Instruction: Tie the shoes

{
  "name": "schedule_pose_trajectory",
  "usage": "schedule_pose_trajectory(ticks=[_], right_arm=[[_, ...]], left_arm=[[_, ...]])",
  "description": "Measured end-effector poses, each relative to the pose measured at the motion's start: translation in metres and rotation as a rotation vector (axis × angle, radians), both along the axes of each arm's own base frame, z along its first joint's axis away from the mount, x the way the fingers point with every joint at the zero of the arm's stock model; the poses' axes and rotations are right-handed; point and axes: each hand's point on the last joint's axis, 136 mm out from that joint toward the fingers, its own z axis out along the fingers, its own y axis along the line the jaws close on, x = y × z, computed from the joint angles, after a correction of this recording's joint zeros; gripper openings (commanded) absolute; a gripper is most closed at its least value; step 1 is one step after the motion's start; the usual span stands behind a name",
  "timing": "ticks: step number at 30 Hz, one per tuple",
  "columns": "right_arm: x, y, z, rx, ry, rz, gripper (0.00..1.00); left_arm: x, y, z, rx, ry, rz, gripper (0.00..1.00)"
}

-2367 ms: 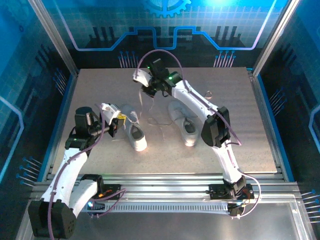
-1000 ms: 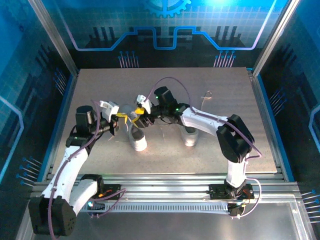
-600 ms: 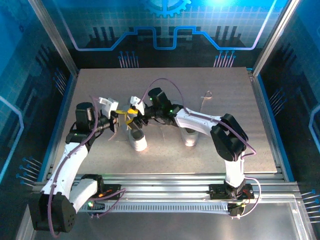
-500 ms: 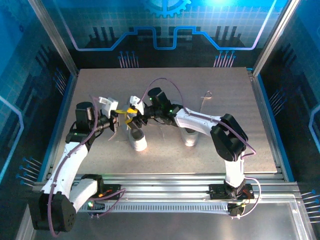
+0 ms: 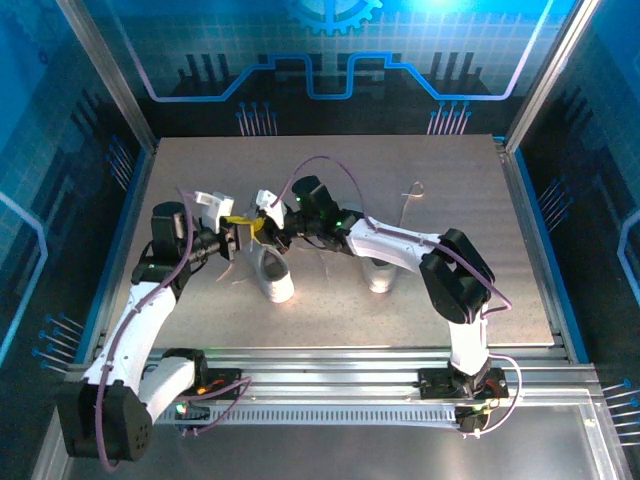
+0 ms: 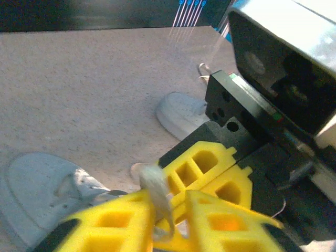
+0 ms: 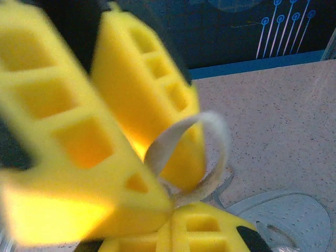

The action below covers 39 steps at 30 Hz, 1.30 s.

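Speckled tabletop point(image 5: 450, 200), two white shoes point(image 5: 274, 278), right hand point(image 5: 258, 228) clenched on lace point(image 7: 212, 139), left hand point(image 5: 238, 232) parted.

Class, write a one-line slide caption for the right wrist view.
Yellow jaws pinch a loop of white lace over the speckled table, a white sneaker at lower right.

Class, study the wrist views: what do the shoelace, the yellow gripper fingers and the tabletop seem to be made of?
Shoelace: flat woven fabric, matte, bends limply. Yellow fingers: probably moulded or printed plastic, rigid open cells. Tabletop: speckled and matte, stone-look laminate perhaps.
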Motion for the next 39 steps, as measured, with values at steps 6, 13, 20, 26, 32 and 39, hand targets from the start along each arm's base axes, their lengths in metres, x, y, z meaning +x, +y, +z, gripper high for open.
schedule_pose_trajectory(ticks=[6,13,20,26,32,39], right_arm=[[0.001,-0.002,-0.001,0.001,0.012,-0.004,0.00],[0.003,-0.008,-0.007,-0.014,0.036,-0.004,0.00],[-0.003,-0.012,-0.020,-0.062,0.075,0.006,0.00],[-0.005,-0.014,-0.023,-0.086,0.087,0.010,0.00],[-0.004,-0.014,-0.021,-0.087,0.080,0.013,0.00],[-0.005,-0.014,-0.022,-0.096,0.089,0.013,0.00]], left_arm=[[0.001,0.014,0.003,0.019,0.006,0.095,0.52],[0.024,0.073,-0.011,-0.023,0.211,0.378,0.51],[0.031,0.094,-0.114,0.036,0.657,0.505,0.43],[0.018,0.101,-0.172,0.109,0.914,0.550,0.40],[0.018,0.092,-0.191,0.181,0.971,0.527,0.40],[0.012,0.089,-0.217,0.276,1.040,0.531,0.27]])
